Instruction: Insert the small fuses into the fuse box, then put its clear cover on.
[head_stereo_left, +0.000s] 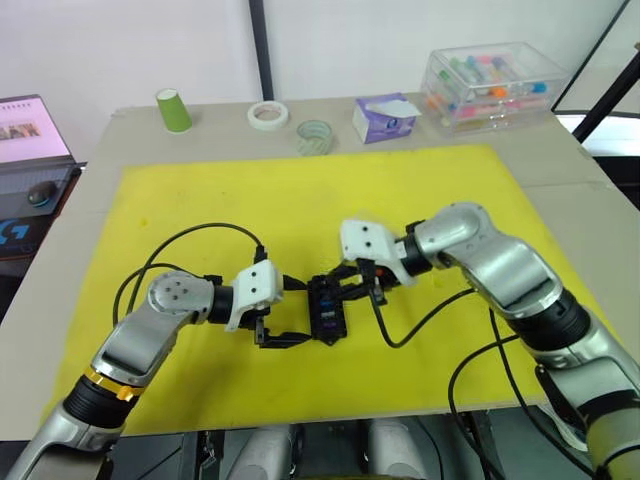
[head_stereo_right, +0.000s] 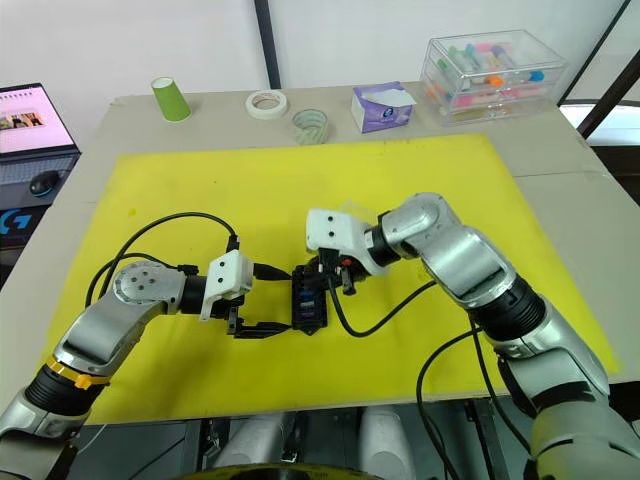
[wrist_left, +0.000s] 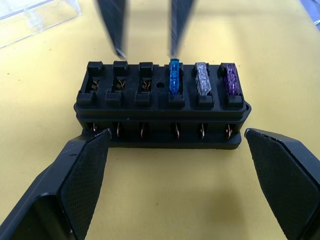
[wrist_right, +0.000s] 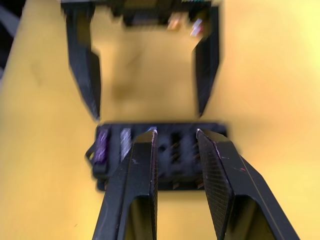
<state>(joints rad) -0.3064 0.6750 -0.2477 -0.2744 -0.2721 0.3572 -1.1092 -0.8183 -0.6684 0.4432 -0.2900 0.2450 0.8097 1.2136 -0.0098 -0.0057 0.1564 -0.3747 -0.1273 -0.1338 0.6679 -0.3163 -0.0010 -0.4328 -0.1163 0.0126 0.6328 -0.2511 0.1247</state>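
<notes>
The black fuse box lies on the yellow mat between my two grippers. Three of its slots hold small fuses: a teal one, a grey-clear one and a purple one; three slots beside them stand bare. My left gripper is open wide, its pads flanking the box's two ends without touching. My right gripper hovers just above the box near the teal fuse, its fingers slightly apart with nothing between them. The clear cover lies on the mat beyond the box.
At the table's back stand a green cup, a white tape roll, a clear tape roll, a purple tissue box and a clear case of coloured tubes. A laptop sits far left. Black cables loop over the yellow mat.
</notes>
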